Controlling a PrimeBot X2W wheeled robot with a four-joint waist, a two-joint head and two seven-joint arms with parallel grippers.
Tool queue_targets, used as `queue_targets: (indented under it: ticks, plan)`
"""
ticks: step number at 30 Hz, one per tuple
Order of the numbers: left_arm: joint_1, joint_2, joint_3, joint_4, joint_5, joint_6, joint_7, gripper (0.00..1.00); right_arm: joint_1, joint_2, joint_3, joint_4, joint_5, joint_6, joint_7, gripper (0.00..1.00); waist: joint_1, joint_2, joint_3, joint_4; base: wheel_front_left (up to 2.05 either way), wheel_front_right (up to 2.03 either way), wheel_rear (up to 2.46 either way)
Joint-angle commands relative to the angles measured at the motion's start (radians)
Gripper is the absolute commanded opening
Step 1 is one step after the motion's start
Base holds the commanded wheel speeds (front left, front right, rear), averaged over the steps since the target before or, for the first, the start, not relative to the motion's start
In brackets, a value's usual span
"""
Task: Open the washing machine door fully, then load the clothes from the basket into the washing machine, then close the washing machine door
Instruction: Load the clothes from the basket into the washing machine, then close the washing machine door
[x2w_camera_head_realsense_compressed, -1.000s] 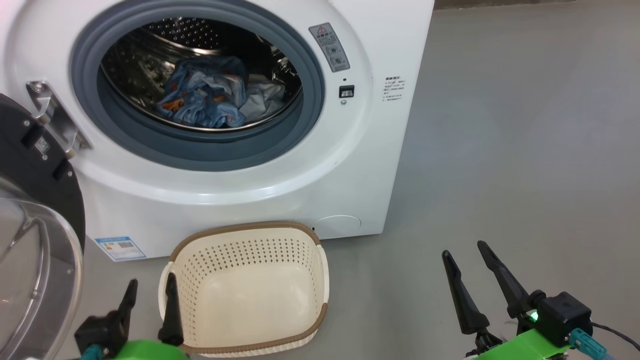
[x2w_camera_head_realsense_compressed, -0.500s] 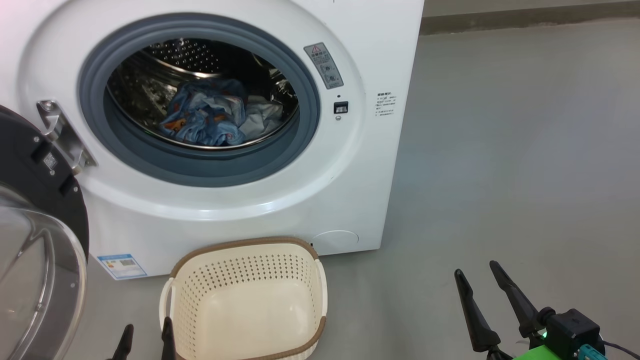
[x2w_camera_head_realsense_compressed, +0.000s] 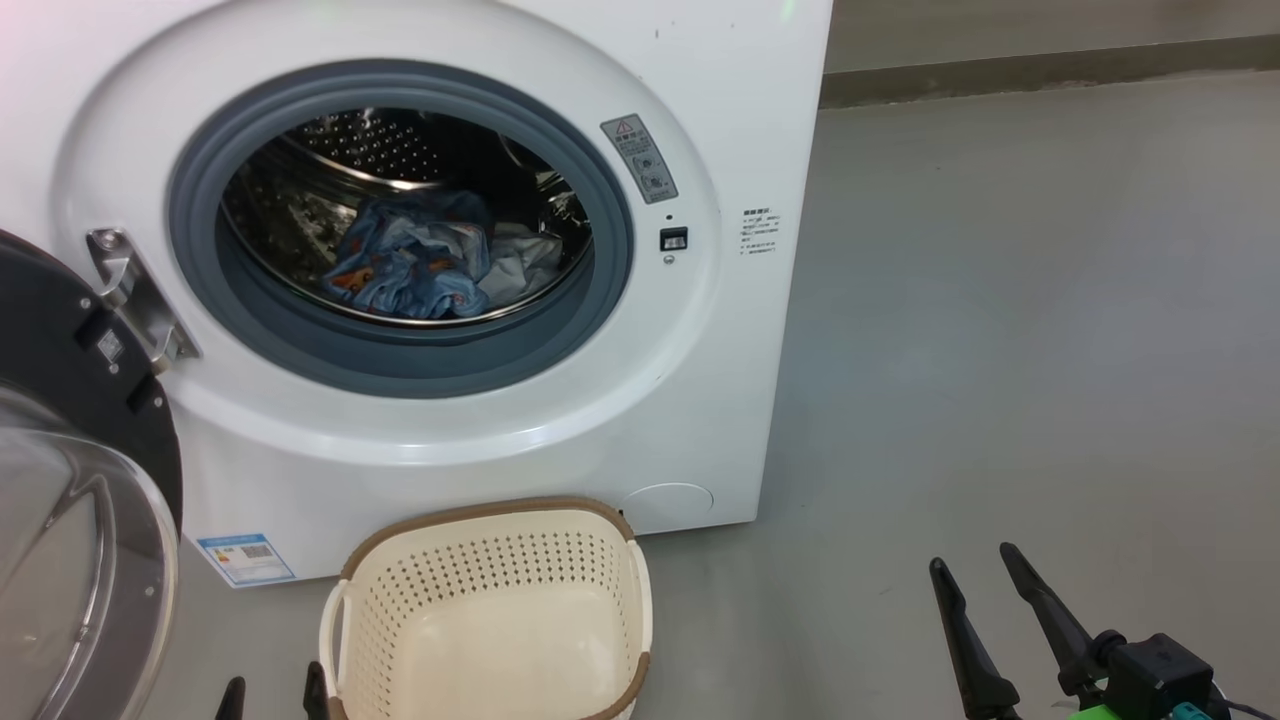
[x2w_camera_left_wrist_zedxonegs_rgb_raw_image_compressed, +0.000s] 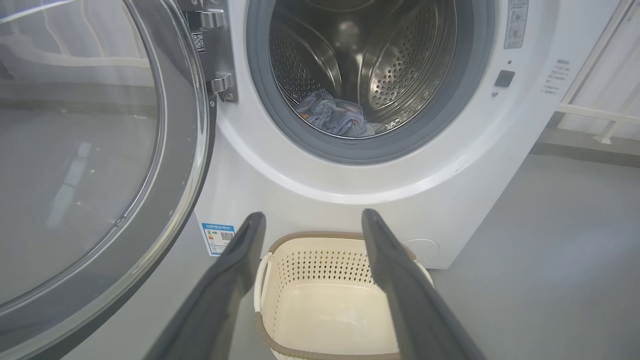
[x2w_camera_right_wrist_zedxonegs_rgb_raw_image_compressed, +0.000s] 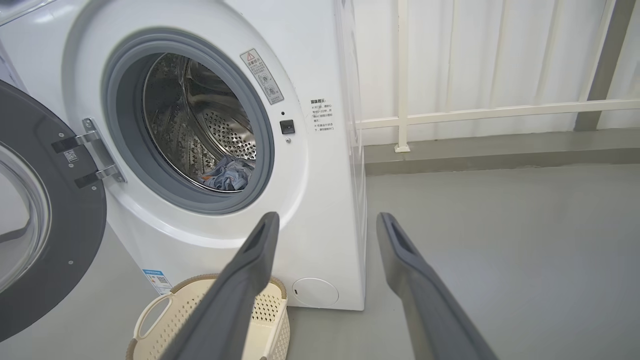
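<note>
The washing machine (x2w_camera_head_realsense_compressed: 450, 440) stands on the grey floor (x2w_camera_head_realsense_compressed: 1000, 350). Its round door (x2w_camera_head_realsense_compressed: 60, 330) is swung wide open to the robot's left and hangs on a metal hinge (x2w_camera_head_realsense_compressed: 135, 295). The door's black rim and clear glass bowl show at the lower left of the head view. The grey rubber seal (x2w_camera_head_realsense_compressed: 400, 360) rings the open mouth, and behind it lies the steel drum (x2w_camera_left_wrist_zedxonegs_rgb_raw_image_compressed: 400, 60).

The clothes (x2w_camera_head_realsense_compressed: 420, 265) lie in a heap at the bottom of the drum: crumpled light blue pieces with orange prints, with a pale piece touching them on the right.

The basket (x2w_camera_head_realsense_compressed: 480, 507) stands upright on the floor just in front of the machine, below the opening, and its cream bottom shows bare. A blue label (x2w_camera_head_realsense_compressed: 245, 558) sits low on the machine's front, to the left of the basket.

The left claw (x2w_camera_head_realsense_compressed: 273, 695) is low at the bottom edge of the head view, just beside the basket's near left corner. Its two dark fingers are spread apart and grip nothing. In the left wrist view they point toward the basket and the machine's front.

The right claw (x2w_camera_head_realsense_compressed: 973, 558) is over bare floor, well to the right of the basket. Its fingers are also spread wide with nothing between them. A white railing (x2w_camera_right_wrist_zedxonegs_rgb_raw_image_compressed: 500, 110) runs behind the machine in the right wrist view.
</note>
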Motion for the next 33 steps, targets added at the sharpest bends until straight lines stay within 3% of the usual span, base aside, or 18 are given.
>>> queue_targets:
  ticks: [1, 16, 33]
  plan:
    - [-0.016, 0.009, 0.036, -0.032, 0.007, 0.008, -0.007, 1.00, -0.011, -0.013, 0.021, -0.021, -0.007, 0.002, -0.005, 1.00, 0.0000, 0.0000, 0.000, -0.002, 0.00, 0.00, 0.00]
    - [0.010, 0.009, 0.044, -0.056, 0.000, 0.039, -0.007, 1.00, 0.002, -0.006, -0.015, -0.020, -0.012, 0.002, -0.005, 1.00, 0.0000, 0.0000, -0.004, -0.013, 0.00, 0.00, 0.00]
    - [0.013, 0.009, 0.045, -0.065, 0.008, 0.042, -0.007, 1.00, -0.001, -0.001, -0.022, -0.021, -0.014, 0.002, -0.005, 1.00, 0.0000, 0.0000, -0.005, -0.016, 0.00, 0.00, 0.00]
